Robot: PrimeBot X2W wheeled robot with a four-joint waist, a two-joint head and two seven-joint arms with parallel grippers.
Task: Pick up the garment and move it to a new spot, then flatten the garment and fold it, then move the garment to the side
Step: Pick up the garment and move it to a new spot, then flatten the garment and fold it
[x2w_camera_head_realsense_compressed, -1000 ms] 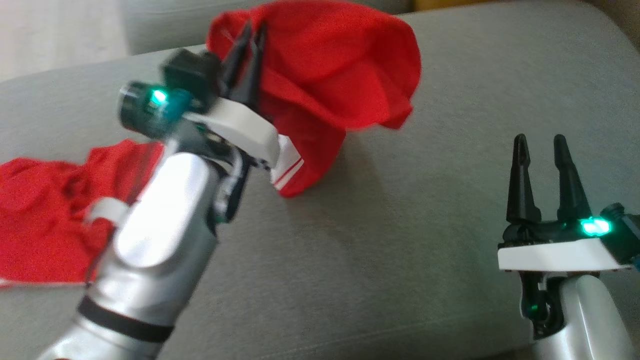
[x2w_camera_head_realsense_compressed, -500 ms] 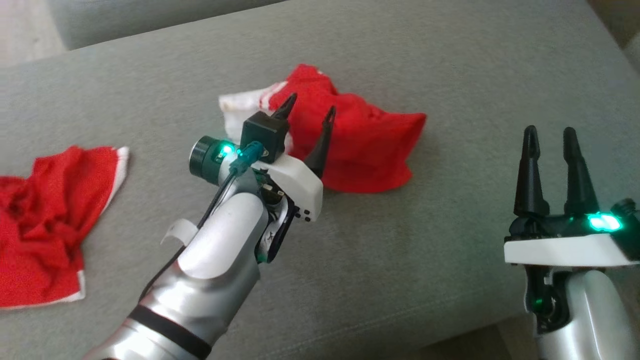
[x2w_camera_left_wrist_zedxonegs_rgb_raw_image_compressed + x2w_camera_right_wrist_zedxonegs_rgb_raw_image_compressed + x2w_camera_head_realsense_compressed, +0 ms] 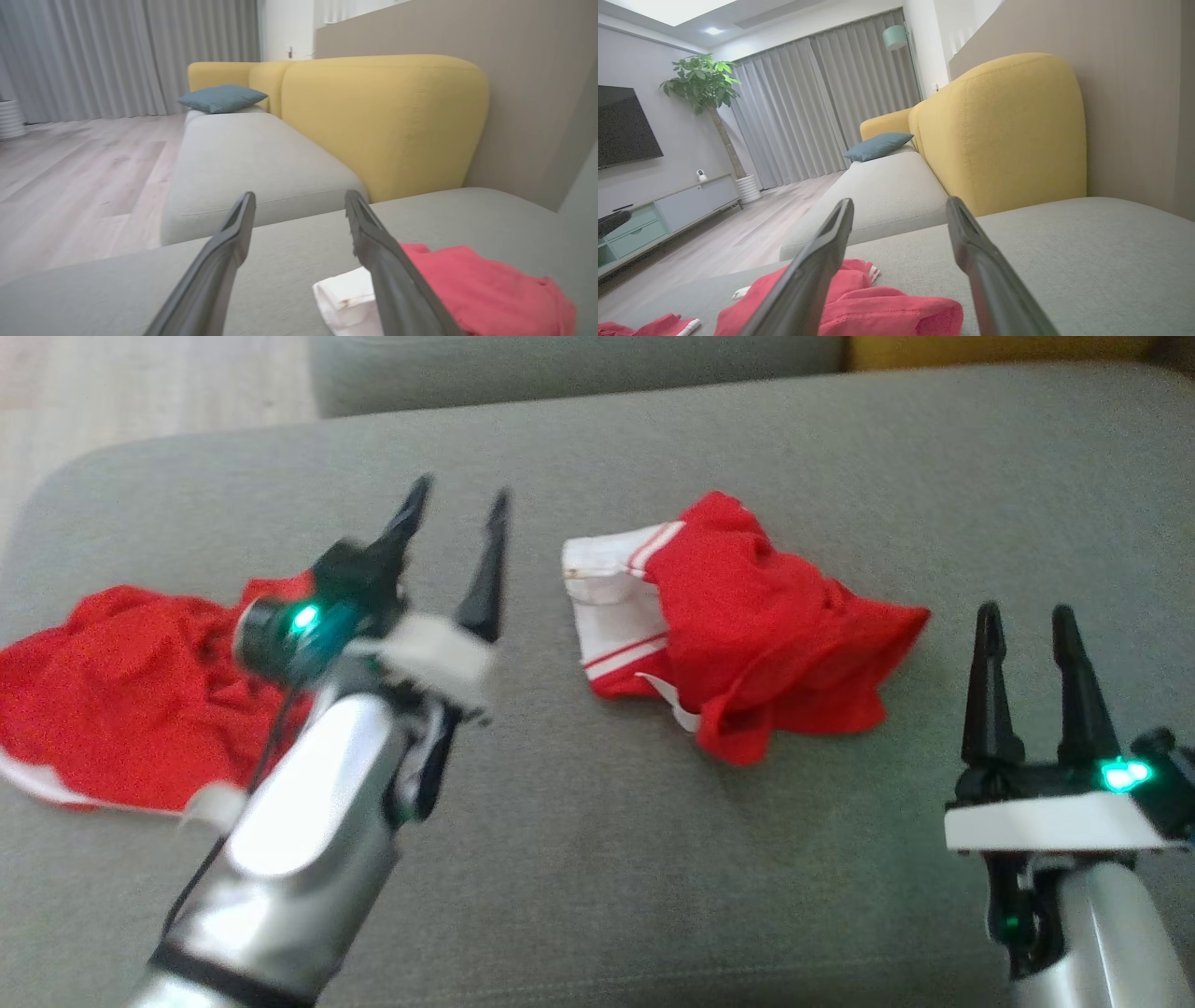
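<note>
A crumpled red garment [image 3: 756,635] with a white striped band lies on the grey sofa cushion [image 3: 597,868], right of centre in the head view. My left gripper [image 3: 462,490] stands open and empty to its left, apart from the cloth. In the left wrist view the garment [image 3: 490,284] lies just right of that gripper [image 3: 300,196]. My right gripper [image 3: 1027,612] is open and empty at the lower right, near the garment's right edge. From the right wrist view, the garment [image 3: 878,303] lies low and left of the gripper [image 3: 901,201].
A second red garment [image 3: 131,691] lies bunched at the cushion's left end, partly behind my left arm. A yellow backrest [image 3: 383,116] rises behind the cushion. Another grey seat with a blue pillow [image 3: 222,98] extends beyond it. Wooden floor [image 3: 70,168] lies off the left side.
My left gripper opened and let go of the raised garment, which now lies crumpled on the cushion. The gripper then drew away to the left. The head camera has shifted too.
</note>
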